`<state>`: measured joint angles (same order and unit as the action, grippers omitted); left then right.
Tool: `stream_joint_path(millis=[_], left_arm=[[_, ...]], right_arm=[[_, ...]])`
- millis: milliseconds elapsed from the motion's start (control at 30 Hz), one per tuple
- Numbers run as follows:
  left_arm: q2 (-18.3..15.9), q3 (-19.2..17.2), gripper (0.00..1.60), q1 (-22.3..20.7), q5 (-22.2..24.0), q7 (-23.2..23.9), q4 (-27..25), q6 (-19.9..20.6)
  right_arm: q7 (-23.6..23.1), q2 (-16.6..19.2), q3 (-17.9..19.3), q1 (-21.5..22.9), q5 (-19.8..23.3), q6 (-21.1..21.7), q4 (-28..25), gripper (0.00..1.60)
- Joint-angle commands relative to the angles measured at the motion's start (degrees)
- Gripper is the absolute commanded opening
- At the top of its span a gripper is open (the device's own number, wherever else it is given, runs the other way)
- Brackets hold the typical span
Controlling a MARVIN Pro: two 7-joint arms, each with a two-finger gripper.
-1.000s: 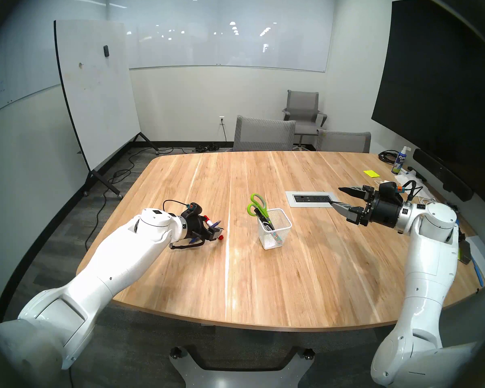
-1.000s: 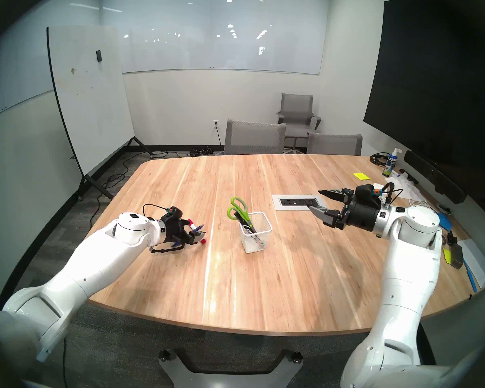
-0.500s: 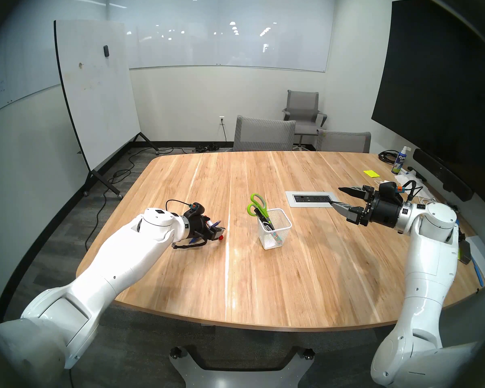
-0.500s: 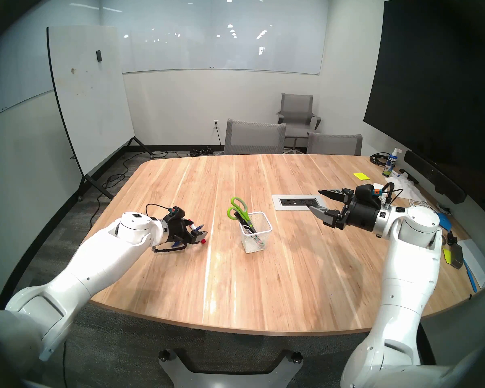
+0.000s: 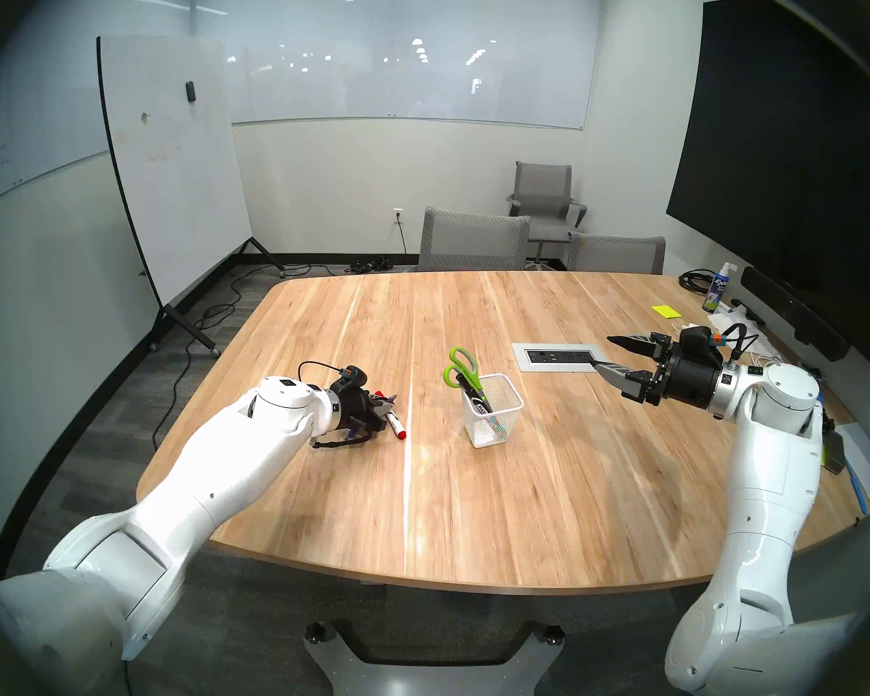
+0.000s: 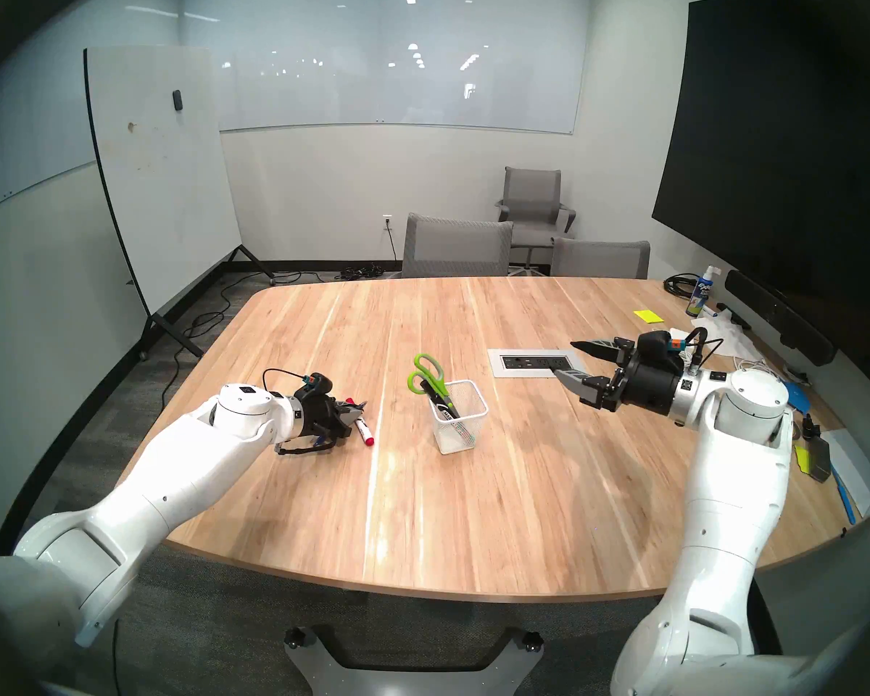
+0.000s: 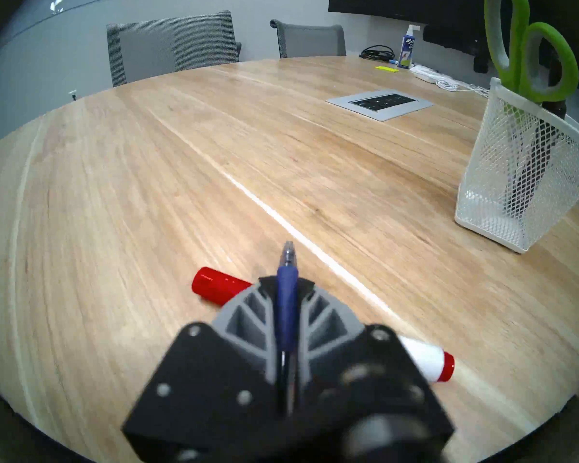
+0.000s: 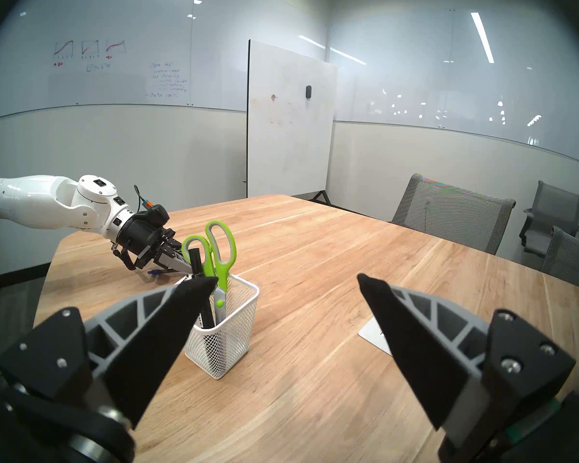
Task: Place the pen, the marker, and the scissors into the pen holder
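My left gripper (image 7: 286,280) sits low over the table at the left, shut on the slim blue pen (image 7: 287,292), whose tip sticks out past the fingertips. A white marker (image 5: 395,425) with red ends lies on the table under and beside that gripper (image 5: 385,402). The white mesh pen holder (image 5: 493,408) stands mid-table and holds the green-handled scissors (image 5: 460,366) and a black marker (image 5: 475,393). My right gripper (image 5: 601,351) hovers open and empty to the right of the holder, above the table.
A grey power outlet plate (image 5: 556,356) is set into the table behind the holder. A spray bottle (image 5: 719,288), a yellow note (image 5: 666,312), cables and papers crowd the right edge. Grey chairs (image 5: 473,238) stand at the far side.
The left gripper's fingers have closed from wide open onto the blue pen. The white marker has shifted and now shows more beside the gripper. The right arm has not moved.
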<state>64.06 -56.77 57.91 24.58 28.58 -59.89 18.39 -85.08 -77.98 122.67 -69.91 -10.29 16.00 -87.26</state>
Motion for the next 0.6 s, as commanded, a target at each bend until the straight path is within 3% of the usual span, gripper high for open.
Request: stream_joint_path(millis=[0,567], left_arm=[[0.20,-0.37,0.00,-0.39,0.14,0.17,-0.22,-1.18],[-4.85,-3.51,0.00,3.05,1.53,-1.62,-11.73,1.76]], right_arm=[[0.08,0.14,-0.15,0.83,0.41,0.01,-1.02,1.60],[0.08,0.13,-0.15,0.84,0.39,-0.02,-0.98,1.60]])
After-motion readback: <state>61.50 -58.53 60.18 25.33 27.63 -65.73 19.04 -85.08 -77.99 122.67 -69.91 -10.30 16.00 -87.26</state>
